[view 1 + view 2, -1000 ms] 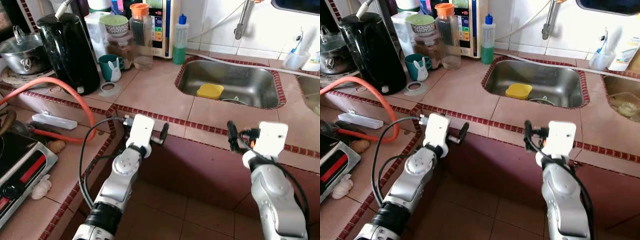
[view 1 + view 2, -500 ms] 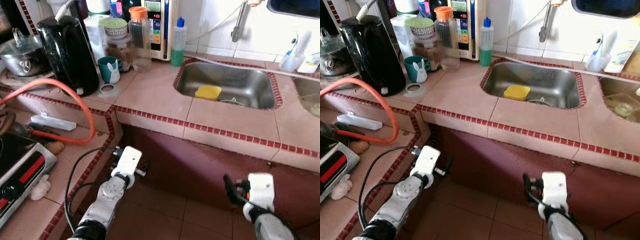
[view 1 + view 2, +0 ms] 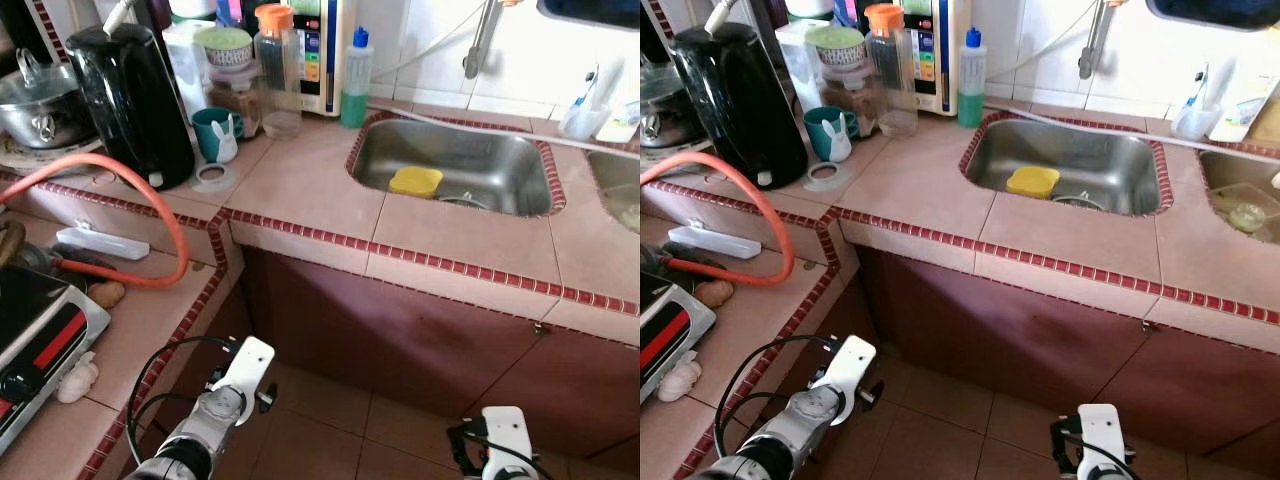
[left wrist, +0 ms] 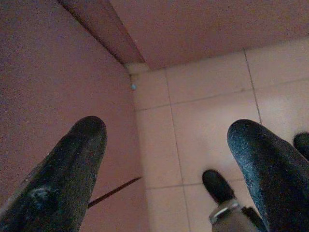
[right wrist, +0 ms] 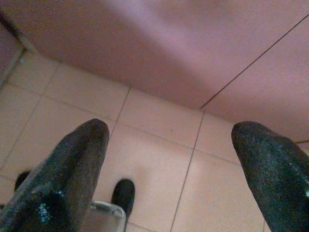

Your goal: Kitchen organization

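Tiled counter (image 3: 300,190) stands well above both grippers. Left gripper (image 4: 166,159) and right gripper (image 5: 171,159) hang spread and empty; the sink's yellow item (image 3: 418,181), perhaps a sponge, lies nearer the right.

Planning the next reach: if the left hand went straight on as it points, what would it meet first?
Probably the floor tiles near the cabinet corner. The left hand is open, with nothing between its fingers; depth is unclear.

Kettle (image 3: 135,100) and jars (image 3: 262,75) crowd counter's (image 3: 300,190) left, apparently.

Both arms hang low. The left gripper (image 4: 166,159) has its jaws spread wide. The right gripper (image 5: 176,159) is likewise parted, holding nothing.
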